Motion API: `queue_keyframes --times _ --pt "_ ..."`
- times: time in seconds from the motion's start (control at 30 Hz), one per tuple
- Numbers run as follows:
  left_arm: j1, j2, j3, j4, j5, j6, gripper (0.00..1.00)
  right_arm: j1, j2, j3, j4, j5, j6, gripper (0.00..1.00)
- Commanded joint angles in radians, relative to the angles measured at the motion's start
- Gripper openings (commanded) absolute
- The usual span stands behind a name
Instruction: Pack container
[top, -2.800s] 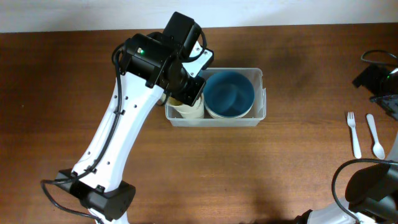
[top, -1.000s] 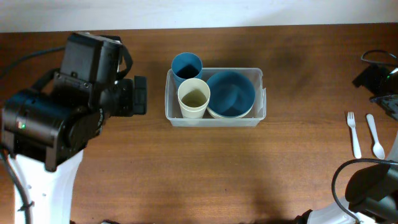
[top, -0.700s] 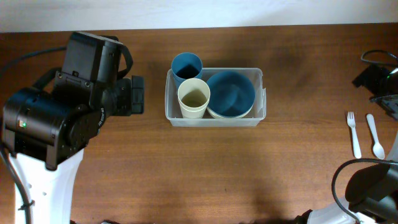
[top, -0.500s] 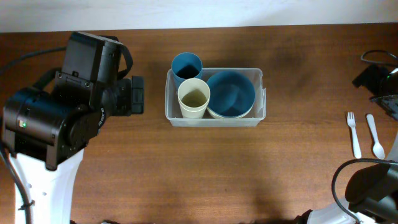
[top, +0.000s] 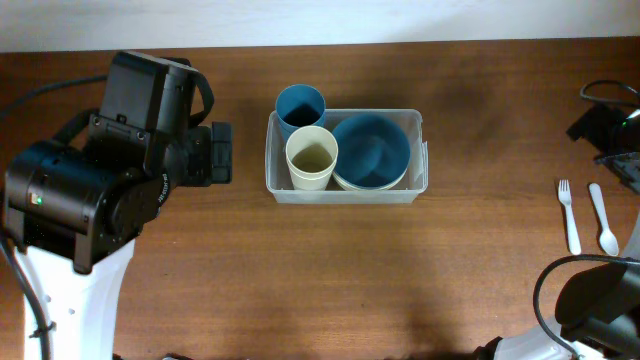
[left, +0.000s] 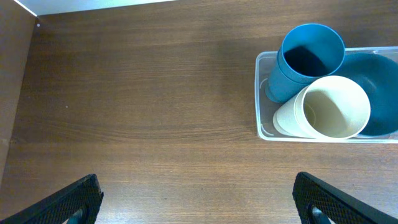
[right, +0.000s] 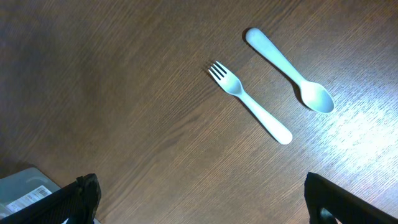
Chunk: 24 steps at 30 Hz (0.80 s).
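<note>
The clear container (top: 345, 197) sits at the table's middle back. Inside it are a blue bowl (top: 371, 150) on the right and a cream cup (top: 312, 156) on the left, with a blue cup (top: 299, 107) leaning at its back left corner. The left wrist view shows the container (left: 259, 93), blue cup (left: 309, 59) and cream cup (left: 333, 107) at upper right. My left gripper (left: 199, 205) hangs open over bare wood, left of the container. A white fork (right: 249, 102) and spoon (right: 289, 71) lie ahead of my open, empty right gripper (right: 205, 205).
In the overhead view the fork (top: 569, 216) and spoon (top: 601, 217) lie side by side near the right edge. The left arm's bulk (top: 100, 190) rises over the table's left part. A pale labelled object (right: 25, 190) shows at the right wrist view's lower left corner.
Earlier the left arm was over the container's left end; it has since drawn back left, leaving the cream cup standing inside. Over the last half second nothing moved.
</note>
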<state>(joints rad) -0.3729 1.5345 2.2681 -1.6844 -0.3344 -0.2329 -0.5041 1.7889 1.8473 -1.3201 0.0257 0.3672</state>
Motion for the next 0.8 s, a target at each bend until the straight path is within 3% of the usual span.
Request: queue_keyframes --times 0.0,0.43,0.77 --pt "0.003 -0.002 0.003 -0.003 -0.022 -0.017 1.00 0.000 0.003 -0.005 0.000 0.001 0.011 0.99" --pt "0.003 -0.049 -0.015 -0.003 0.058 -0.009 1.00 0.000 0.003 -0.005 0.014 0.001 0.011 0.99" --pt "0.003 -0.218 -0.203 -0.003 0.024 -0.070 1.00 0.000 0.003 -0.005 -0.027 -0.014 0.011 0.99"
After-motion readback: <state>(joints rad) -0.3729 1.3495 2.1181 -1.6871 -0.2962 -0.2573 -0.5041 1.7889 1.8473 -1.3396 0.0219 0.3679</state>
